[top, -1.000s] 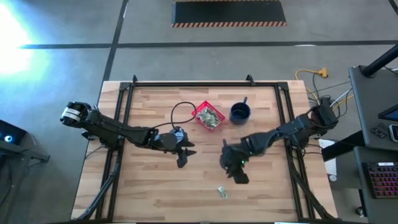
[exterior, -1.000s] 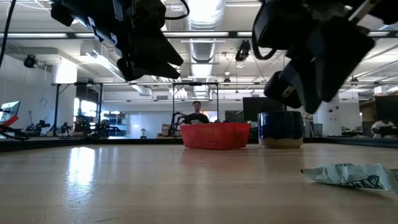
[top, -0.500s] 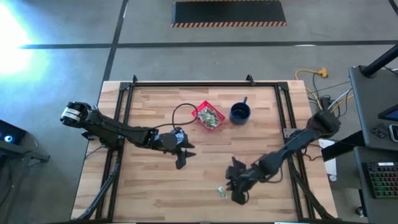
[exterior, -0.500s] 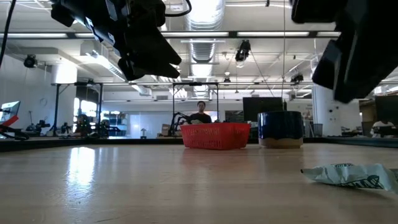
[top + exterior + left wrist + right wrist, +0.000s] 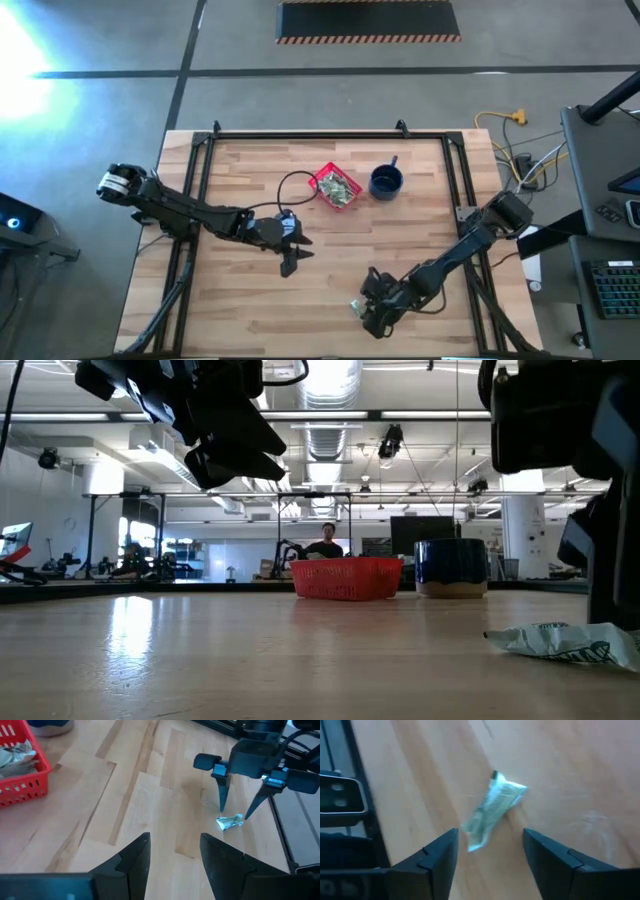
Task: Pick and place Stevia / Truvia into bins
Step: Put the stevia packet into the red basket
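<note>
- One wooden counter [image 5: 250, 290] carries everything; both dark arms reach over it from opposite sides.
- Left arm: stretched in from the counter's left edge, its left claw [image 5: 290, 262] hangs above the bare wood near the middle, fingers [image 5: 132, 857] spread apart and holding nothing.
- Right arm: bent down toward the counter's near edge, its right claw [image 5: 239, 802] stands low over a lone sachet, fingers [image 5: 437, 857] wide, one on each side of the packet and not closed on it.
- Red basket [image 5: 335, 188]: sits toward the far side of the counter, centre, with a heap of sachets [image 5: 337, 187] inside.
- Blue mug [image 5: 385, 181]: just beside the basket on its right, not touching it.
- Loose sachet [image 5: 492, 807]: pale green and white, crumpled, lying flat on the wood near the counter's near edge, well apart from the basket.
</note>
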Robot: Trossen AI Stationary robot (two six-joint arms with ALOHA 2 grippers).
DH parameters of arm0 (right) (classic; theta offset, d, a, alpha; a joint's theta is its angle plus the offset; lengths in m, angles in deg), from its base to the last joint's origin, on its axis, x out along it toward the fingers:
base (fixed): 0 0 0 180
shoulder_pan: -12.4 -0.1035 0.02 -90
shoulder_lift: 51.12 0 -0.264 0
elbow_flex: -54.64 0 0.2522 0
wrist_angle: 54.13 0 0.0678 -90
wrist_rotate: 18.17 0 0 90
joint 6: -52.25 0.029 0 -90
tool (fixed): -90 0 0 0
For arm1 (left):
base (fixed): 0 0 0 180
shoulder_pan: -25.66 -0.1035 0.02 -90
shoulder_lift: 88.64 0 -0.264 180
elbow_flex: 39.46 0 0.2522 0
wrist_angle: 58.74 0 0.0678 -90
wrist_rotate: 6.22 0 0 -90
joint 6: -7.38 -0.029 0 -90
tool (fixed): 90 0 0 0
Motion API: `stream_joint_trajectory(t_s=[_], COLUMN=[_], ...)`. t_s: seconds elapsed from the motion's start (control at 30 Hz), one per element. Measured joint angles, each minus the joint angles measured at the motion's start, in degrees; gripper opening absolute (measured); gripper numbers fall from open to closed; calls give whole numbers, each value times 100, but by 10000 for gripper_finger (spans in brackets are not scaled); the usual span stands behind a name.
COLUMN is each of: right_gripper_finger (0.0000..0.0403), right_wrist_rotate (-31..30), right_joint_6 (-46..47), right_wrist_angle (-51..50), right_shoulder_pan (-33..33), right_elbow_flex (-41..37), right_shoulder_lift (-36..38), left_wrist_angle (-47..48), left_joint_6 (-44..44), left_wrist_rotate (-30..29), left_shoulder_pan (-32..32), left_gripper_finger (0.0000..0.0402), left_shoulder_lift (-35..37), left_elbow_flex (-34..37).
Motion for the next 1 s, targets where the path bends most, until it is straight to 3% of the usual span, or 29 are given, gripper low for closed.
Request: stream_joint_trajectory(t_s=[0.3, 0.67, 0.87, 1.0], right_gripper_finger=[219, 176, 140, 122], right_wrist_rotate=[-182, -495, -930, -967], right_joint_6=[-568, -398, -74, -44], right_wrist_angle=[-46, -2421, -3497, -3668], right_shoulder_pan=[-4, -17, 20, 53], right_elbow_flex=[585, 2132, 2481, 2476], right_shoulder_lift=[-574, -1461, -1556, -1554], left_wrist_angle=[17, 31, 40, 43], left_joint_6=[142, 140, 112, 94], left_wrist_rotate=[-1, -7, -7, -7], left_shoulder_pan=[75, 86, 88, 88], left_gripper_finger=[155, 155, 155, 155], left_shoulder_lift=[0, 0, 0, 0], left_elbow_flex=[18, 62, 70, 74])
